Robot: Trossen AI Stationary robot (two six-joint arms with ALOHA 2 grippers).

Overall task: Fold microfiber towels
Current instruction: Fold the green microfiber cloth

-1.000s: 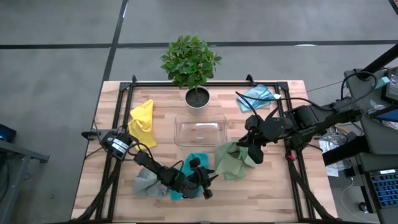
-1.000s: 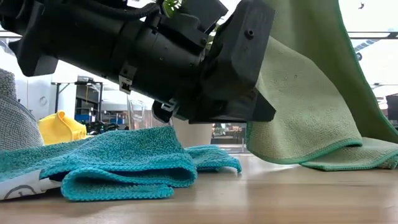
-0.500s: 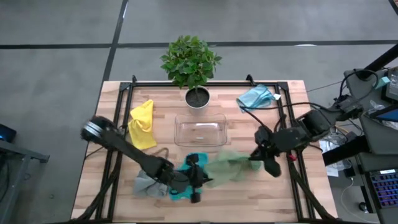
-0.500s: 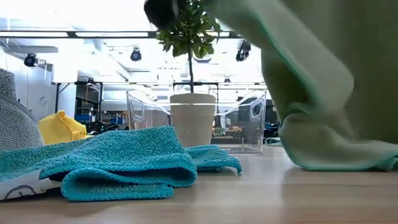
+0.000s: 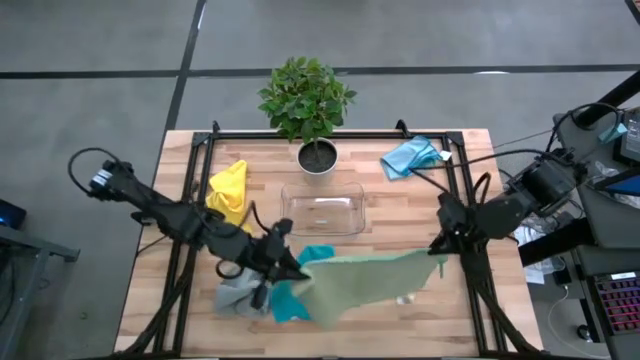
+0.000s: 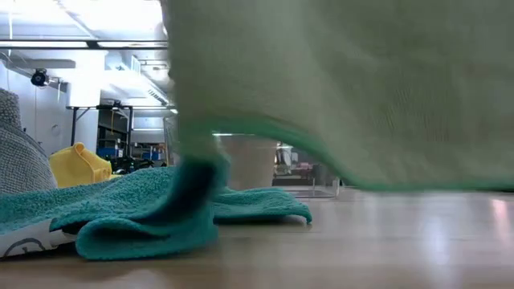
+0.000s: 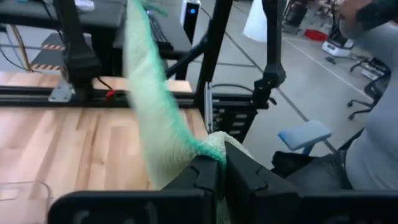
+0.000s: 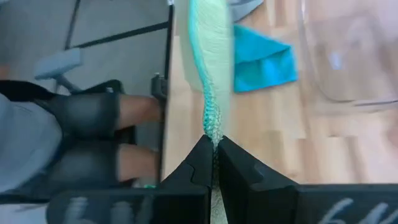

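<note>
You have the sage green towel stretched between both arms above the front of the desk, and that is the reason for the wide stance: each tool pinches one corner so the cloth opens flat before any fold. The left tool is clamped shut on the corner near the teal towel, and its wrist view shows the green hem caught right between its fingers. The right tool is likewise closed tight on the opposite corner, by the desk's right rail, with the hem running straight into its jaws in its wrist view. The cloth sags between them, one free corner drooping toward the front edge.

A second ago the towel lay bunched under the right tool and the left was still part open over the teal one; since then the arms have drawn apart and the cloth has spread. The grey towel, yellow towel and light blue towel lie unfolded; the clear tray holds nothing.
</note>
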